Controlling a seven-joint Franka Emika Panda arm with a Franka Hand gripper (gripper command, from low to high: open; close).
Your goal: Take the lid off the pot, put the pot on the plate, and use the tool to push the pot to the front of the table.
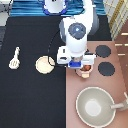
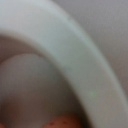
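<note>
My gripper [image 1: 84,66] sits over the pot [image 1: 85,70] and hides most of it; I cannot find the lid. The wrist view shows the pot's white rim close up.

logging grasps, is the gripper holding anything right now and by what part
Cannot be told: the gripper sits directly over the pot on the brown counter, hiding any hold.
</note>
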